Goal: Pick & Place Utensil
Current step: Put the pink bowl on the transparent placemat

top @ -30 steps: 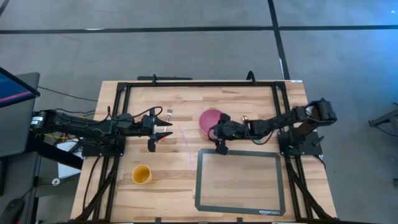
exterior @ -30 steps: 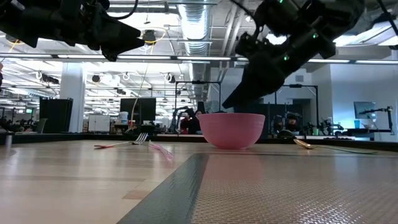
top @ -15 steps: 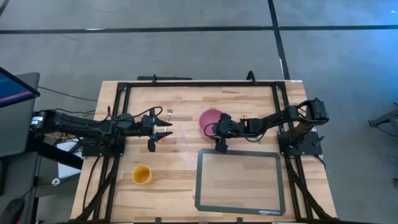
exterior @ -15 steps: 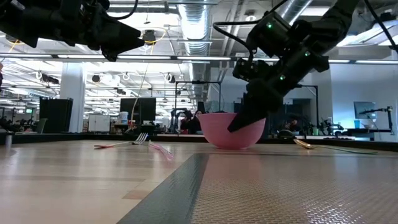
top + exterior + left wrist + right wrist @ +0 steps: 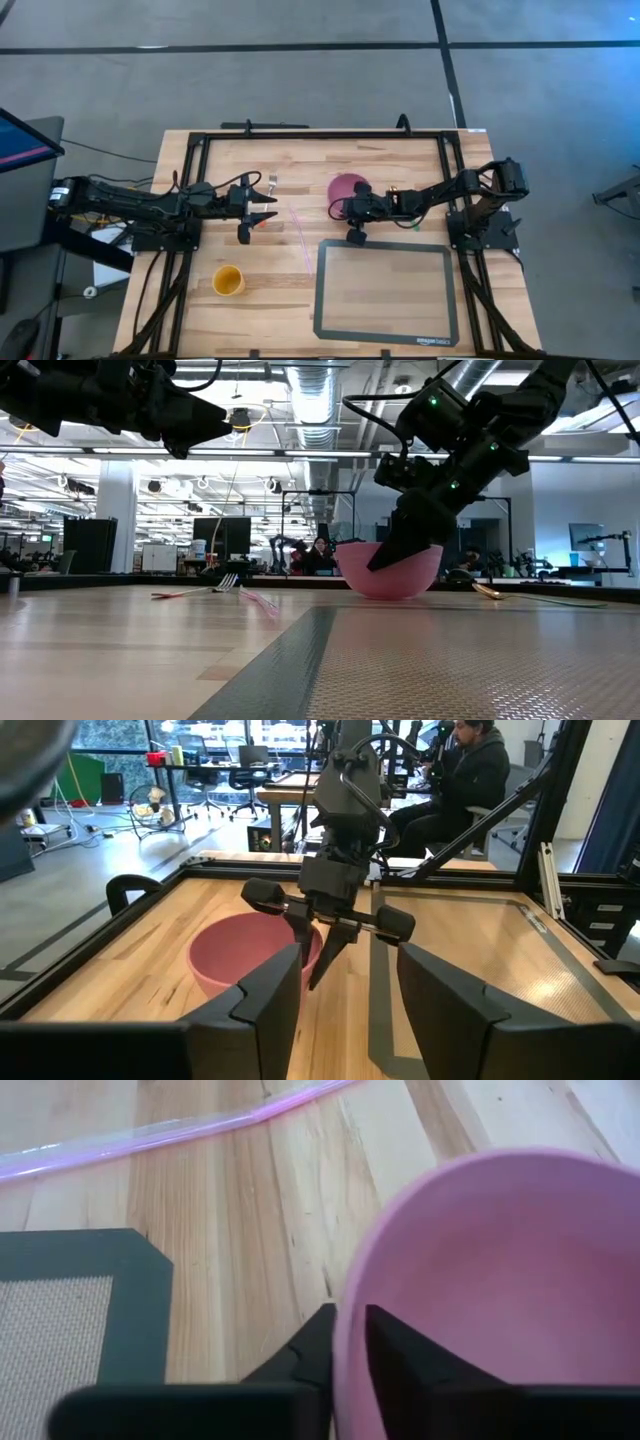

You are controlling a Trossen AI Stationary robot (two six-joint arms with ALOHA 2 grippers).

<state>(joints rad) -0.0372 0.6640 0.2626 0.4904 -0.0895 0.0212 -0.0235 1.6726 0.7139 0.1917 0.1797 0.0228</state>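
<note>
A pink bowl [image 5: 346, 186] stands on the wooden table just beyond the grey mat [image 5: 385, 290]. My right gripper [image 5: 352, 208] is at the bowl's near rim and is shut on it. A fork [image 5: 270, 185] lies at the far left of the middle. A gold spoon [image 5: 490, 592] lies to the right of the bowl, and a pink straw [image 5: 300, 230] lies to its left. My left gripper [image 5: 262, 212] hovers open above the table, near the fork and holding nothing. My right gripper pinches the bowl's near rim [image 5: 352, 1315], one finger [image 5: 318, 1342] outside the wall and one finger [image 5: 395, 1345] inside the hollow. The fingers come from above, slanting down from the table's right. The bowl [image 5: 390, 570] rests on the table, tipped slightly.
A yellow cup [image 5: 229, 281] stands near the front left. A black frame [image 5: 320, 133] runs around the tabletop. Beyond the table, the left wrist view shows a seated person [image 5: 470, 770] among desks.
My right gripper has come down onto the bowl's near rim and has shut on it. The bowl has slid a little toward the table's right and has tipped slightly.
</note>
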